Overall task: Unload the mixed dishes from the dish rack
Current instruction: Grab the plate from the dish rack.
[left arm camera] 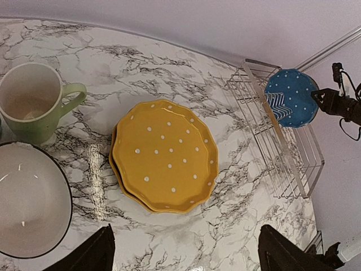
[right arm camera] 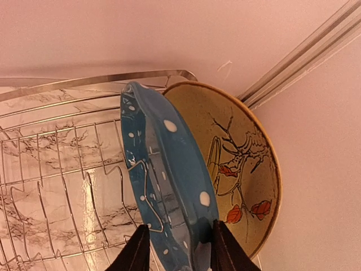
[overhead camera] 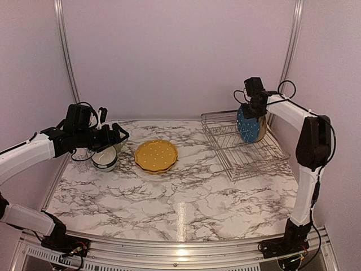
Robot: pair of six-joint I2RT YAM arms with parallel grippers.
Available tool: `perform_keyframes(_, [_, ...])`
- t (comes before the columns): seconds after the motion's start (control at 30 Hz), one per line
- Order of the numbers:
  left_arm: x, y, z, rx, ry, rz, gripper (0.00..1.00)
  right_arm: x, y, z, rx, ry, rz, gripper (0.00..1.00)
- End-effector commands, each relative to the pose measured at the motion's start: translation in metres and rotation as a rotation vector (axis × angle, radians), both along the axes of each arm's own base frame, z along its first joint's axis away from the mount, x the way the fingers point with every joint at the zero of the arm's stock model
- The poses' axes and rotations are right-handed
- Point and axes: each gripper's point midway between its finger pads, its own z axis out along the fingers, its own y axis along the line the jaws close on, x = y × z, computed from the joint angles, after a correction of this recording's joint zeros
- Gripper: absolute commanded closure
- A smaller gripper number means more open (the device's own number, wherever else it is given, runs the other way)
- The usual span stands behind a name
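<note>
Top external view: the dish rack [overhead camera: 251,155] stands at the far right corner of the counter [overhead camera: 186,197], set at an angle to the counter's edges. A blue white-dotted plate [overhead camera: 248,127] stands on edge in the rack's slotted bars. The right hand [overhead camera: 252,110] reaches down over the plate's upper rim.

Right wrist view: the two fingers [right arm camera: 135,251] of the right hand stand part open astride the blue plate's rim, not yet closed on it. A cream branch-patterned plate [right arm camera: 237,164] leans directly behind the blue one, on the side nearer the right edge, its painted face showing. The other slots seen here hold only bare wire.

Left wrist view: two mustard-yellow plates [left arm camera: 164,155] lie stacked flat near the middle of the counter, toward the far edge and well apart from the rack. A white bowl [left arm camera: 28,206] with a dark rim sits upright near the left edge. Just beside the bowl stands a pale-green mug [left arm camera: 31,101], its handle turned toward the yellow stack.

The left hand [overhead camera: 115,138] hovers above the bowl with its fingers spread wide, holding nothing.
</note>
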Motion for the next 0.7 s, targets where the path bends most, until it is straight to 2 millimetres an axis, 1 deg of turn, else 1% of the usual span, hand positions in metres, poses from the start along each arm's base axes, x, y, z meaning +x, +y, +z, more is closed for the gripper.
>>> perform_keyframes(0.0, [0.000,-0.003,0.005,0.002,-0.006,-0.014,0.10,0.001,0.018,0.001,0.037,-0.026,0.047,0.67])
perform_keyframes(0.07, [0.000,-0.003,0.005,0.003,-0.005,-0.015,0.09,0.002,0.012,-0.001,0.018,-0.031,0.017,0.67])
perform_keyframes(0.2, [-0.001,-0.002,0.005,0.005,-0.005,-0.013,0.10,0.005,0.011,-0.006,0.016,-0.031,0.004,0.70])
perform_keyframes(0.3, [-0.001,-0.001,0.005,0.008,-0.004,-0.008,0.09,0.004,0.002,-0.005,0.026,-0.045,-0.053,0.71])
perform_keyframes(0.53, [-0.002,0.000,0.003,0.012,-0.002,-0.010,0.09,0.007,-0.017,-0.003,0.061,-0.064,-0.117,0.69])
perform_keyframes(0.67, [-0.001,0.000,0.004,0.012,-0.004,-0.010,0.09,0.010,-0.025,-0.006,0.061,-0.060,-0.147,0.68])
